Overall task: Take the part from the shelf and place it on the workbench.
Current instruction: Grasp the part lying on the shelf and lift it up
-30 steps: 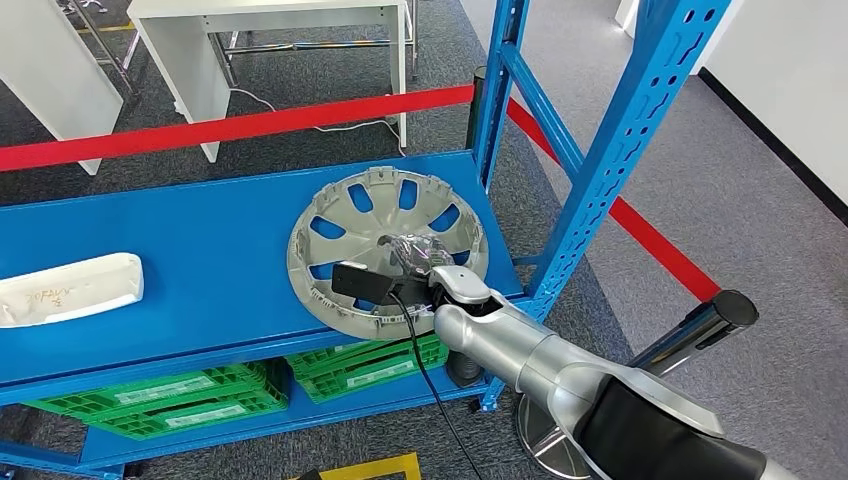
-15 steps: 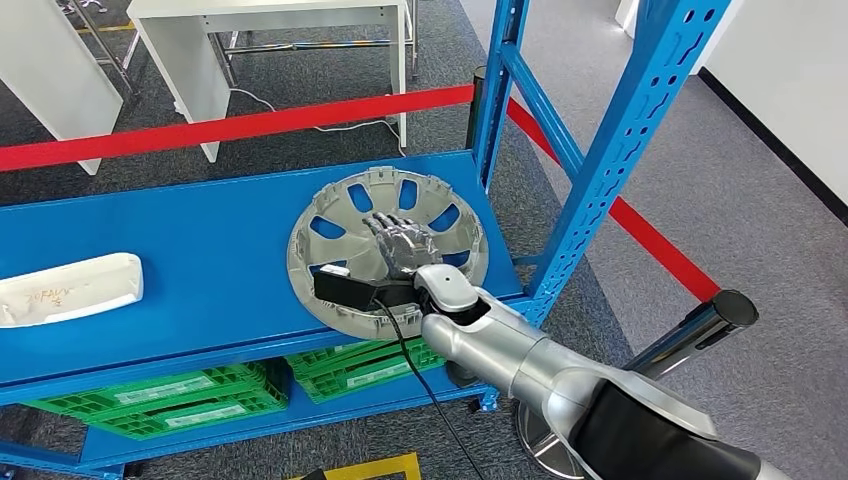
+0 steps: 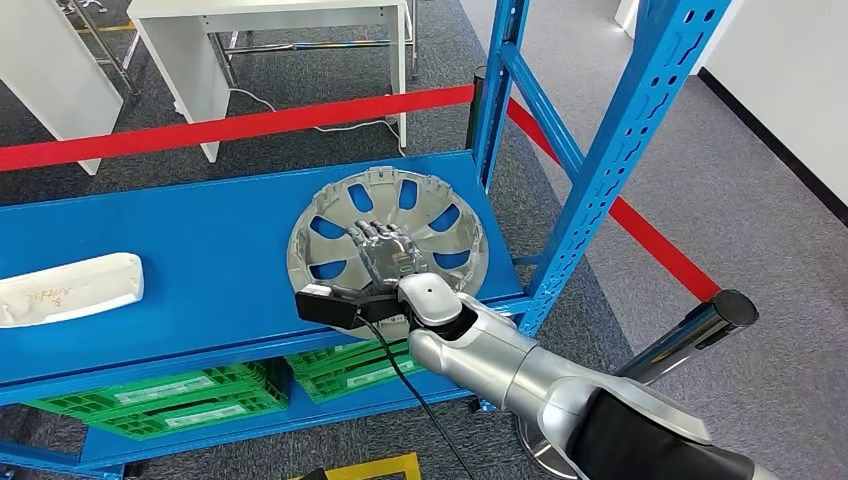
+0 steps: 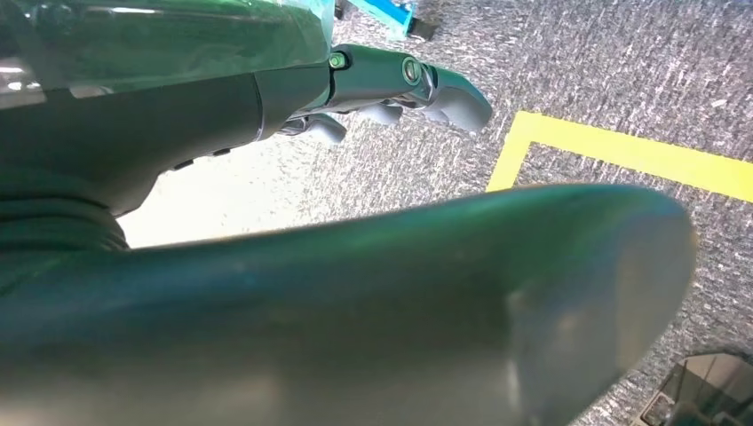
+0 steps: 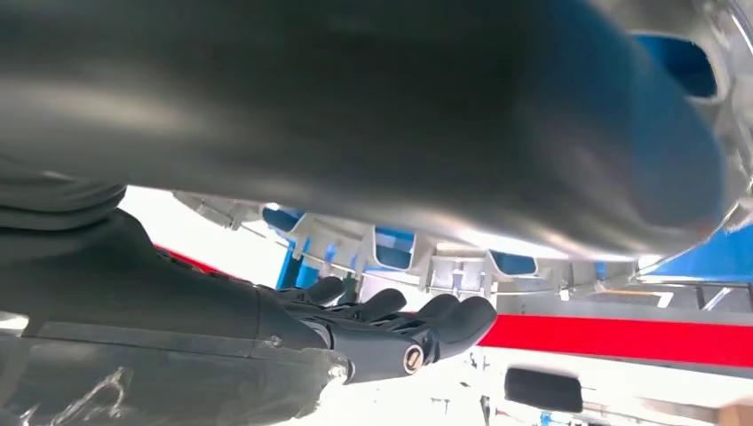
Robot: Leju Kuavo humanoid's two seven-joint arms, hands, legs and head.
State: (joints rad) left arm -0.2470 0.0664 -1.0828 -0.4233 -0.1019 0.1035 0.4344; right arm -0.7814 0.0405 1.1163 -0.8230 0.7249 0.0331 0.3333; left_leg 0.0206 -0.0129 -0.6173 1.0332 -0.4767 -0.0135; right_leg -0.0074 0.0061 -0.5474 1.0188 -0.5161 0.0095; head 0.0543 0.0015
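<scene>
The part is a silver hubcap (image 3: pixel 440 215) with oval cut-outs, lying flat at the right end of the blue shelf (image 3: pixel 200 270). My right hand (image 3: pixel 385 252) lies over its centre, fingers stretched out flat and holding nothing. Whether it touches the hubcap I cannot tell. In the right wrist view the dark fingers (image 5: pixel 391 319) lie straight, with the hubcap's ribbed rim (image 5: pixel 444 257) just past them. My left hand (image 4: pixel 400 84) hangs over grey carpet, fingers loosely extended and holding nothing.
A white moulded piece (image 3: pixel 70 288) lies at the shelf's left end. Green crates (image 3: pixel 180 395) sit on the lower shelf. A blue upright (image 3: pixel 610 150) stands right of the hubcap. A red barrier belt (image 3: pixel 230 128) and a stanchion post (image 3: pixel 700 325) run behind and to the right.
My right hand has uncurled and slid left and slightly back over the hubcap's centre; the wrist followed leftward. The hubcap has stayed in place.
</scene>
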